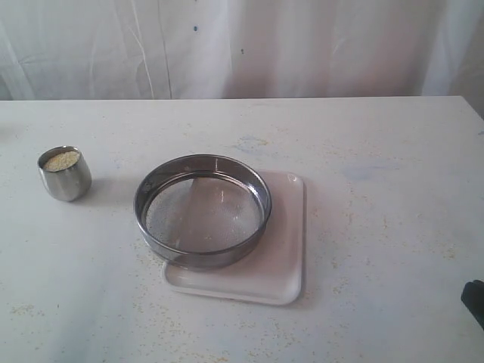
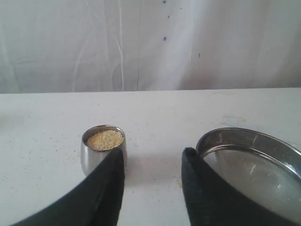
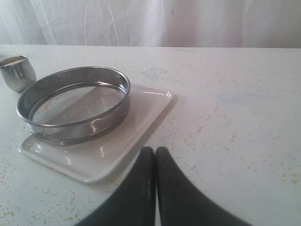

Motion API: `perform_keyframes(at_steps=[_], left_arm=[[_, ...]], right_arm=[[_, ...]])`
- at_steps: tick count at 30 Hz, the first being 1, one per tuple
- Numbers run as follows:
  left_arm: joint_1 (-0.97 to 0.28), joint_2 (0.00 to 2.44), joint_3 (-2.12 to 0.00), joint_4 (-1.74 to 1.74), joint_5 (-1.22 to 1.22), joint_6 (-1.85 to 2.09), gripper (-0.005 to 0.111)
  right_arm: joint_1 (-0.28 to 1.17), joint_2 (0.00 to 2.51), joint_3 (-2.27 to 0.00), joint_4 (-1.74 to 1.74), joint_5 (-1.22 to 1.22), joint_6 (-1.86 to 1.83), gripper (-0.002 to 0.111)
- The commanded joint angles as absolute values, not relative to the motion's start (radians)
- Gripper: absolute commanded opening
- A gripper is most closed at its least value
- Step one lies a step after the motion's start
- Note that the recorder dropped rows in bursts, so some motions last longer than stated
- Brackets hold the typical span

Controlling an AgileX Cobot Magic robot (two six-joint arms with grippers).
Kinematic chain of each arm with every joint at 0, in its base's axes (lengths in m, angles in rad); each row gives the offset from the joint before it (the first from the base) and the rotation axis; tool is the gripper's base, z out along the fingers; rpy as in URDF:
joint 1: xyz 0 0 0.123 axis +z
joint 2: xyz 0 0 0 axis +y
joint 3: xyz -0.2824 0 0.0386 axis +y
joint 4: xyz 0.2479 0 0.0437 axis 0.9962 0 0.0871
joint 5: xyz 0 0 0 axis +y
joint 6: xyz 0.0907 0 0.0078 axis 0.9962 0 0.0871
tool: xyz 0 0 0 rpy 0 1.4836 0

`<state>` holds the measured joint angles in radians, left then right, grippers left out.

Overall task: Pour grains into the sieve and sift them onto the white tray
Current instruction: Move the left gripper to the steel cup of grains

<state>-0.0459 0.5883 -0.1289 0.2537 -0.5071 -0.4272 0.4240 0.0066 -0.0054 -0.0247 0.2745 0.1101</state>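
Looking out over a wide white table (image 1: 378, 151), scuffed and faintly stained, peppered with stray yellowish specks, thickest along the near edge. Backing onto a white curtain (image 1: 242, 45) hanging in soft folds across the full width behind.

Finding the white tray (image 1: 286, 261) lying flat near the middle of the table. Carrying the sieve (image 1: 203, 259) on its left part, grey rim overhanging the tray's left edge in the exterior view, mesh looking nearly bare. Standing well apart to the left of the sieve, a small steel cup (image 1: 65, 178), upright and holding the grains (image 1: 61, 160) almost to the brim.

Turning to the left gripper (image 2: 153, 156): hanging well above the table, jaws standing released, dark fingers spread wide and grasping nothing. Pointing at the bare table between cup and sieve, one fingertip overlapping the cup's wall in the left wrist view and the other overlapping the sieve's rim. Not showing whether either is touching.

Turning to the right gripper (image 3: 155, 151): jaws clenched, fingers pressing together with nothing between them. Hovering over bare table well to the right of the tray, with the sieve lying farther off on the tray and the cup beyond that, well apart.
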Motion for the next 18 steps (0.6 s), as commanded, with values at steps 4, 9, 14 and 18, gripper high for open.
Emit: perform_keyframes(at_steps=[4,9,14,18], left_arm=[[-0.043,0.775,-0.084,0.151,-0.679,-0.398,0.059],[-0.043,1.079,-0.084,0.112,-0.910,-0.348,0.059],[-0.043,1.363,-0.181,0.080,-1.036,-0.306,0.060],[-0.043,1.476,-0.272,0.093,-1.064,-0.290,0.063]], right_arm=[[0.419,0.000,0.000,-0.027,0.260,0.109,0.000],[0.419,0.000,0.000,-0.027,0.262,0.109,0.000],[0.419,0.000,0.000,-0.027,0.260,0.109,0.000],[0.419,0.000,0.000,-0.027,0.260,0.109,0.000]])
